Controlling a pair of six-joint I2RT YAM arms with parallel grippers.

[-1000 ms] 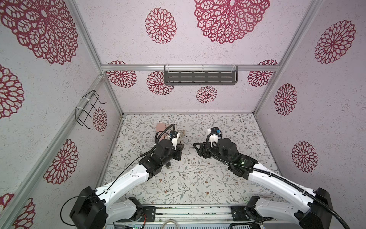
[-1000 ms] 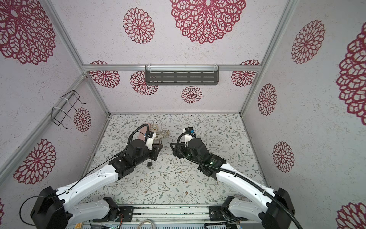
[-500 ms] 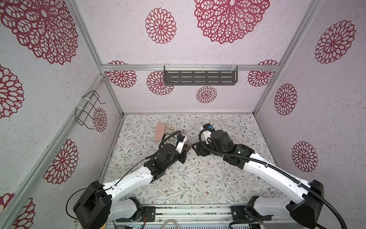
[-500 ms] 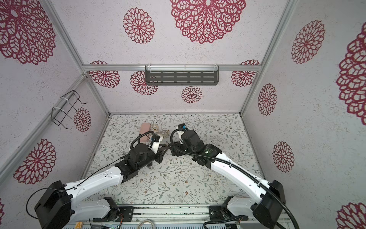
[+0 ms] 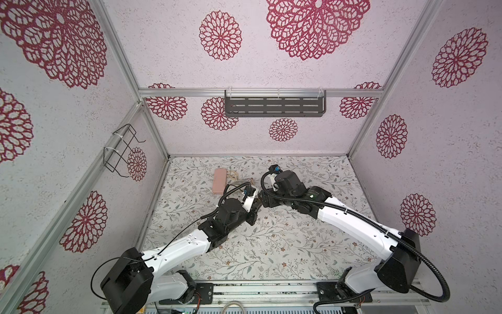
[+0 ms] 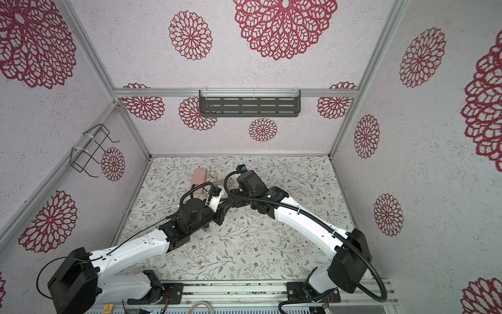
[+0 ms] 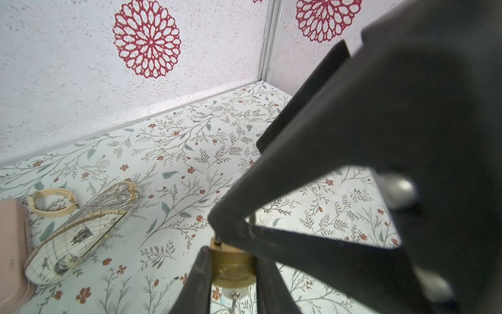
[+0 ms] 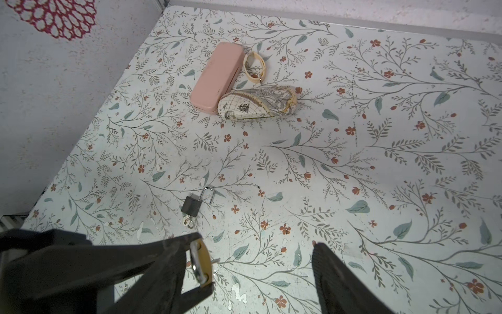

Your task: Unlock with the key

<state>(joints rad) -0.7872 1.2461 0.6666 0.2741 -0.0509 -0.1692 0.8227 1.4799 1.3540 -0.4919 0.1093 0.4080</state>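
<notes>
A brass padlock (image 7: 233, 267) hangs above the table with my left gripper (image 7: 233, 261) shut on its body. A silvery key (image 7: 234, 297) sticks out of its underside. In the right wrist view the same brass padlock (image 8: 203, 265) sits by one finger of my right gripper (image 8: 244, 274), which is open with only table between its fingers. That finger's tip reaches the shackle end in the left wrist view. In both top views the left gripper (image 5: 254, 206) and right gripper (image 5: 263, 199) meet at mid-table. A dark grey padlock (image 8: 191, 205) lies on the table, shackle open, keys beside it.
A pink case (image 8: 216, 81), a patterned pouch (image 8: 258, 103) and a cream band (image 8: 255, 66) lie together toward the back left of the table. A grey shelf (image 5: 274, 106) hangs on the back wall and a wire basket (image 5: 122, 149) on the left wall.
The two arms have closed in on each other: the left gripper carried the brass padlock to the right, the right gripper swung left to it and opened a little wider.
</notes>
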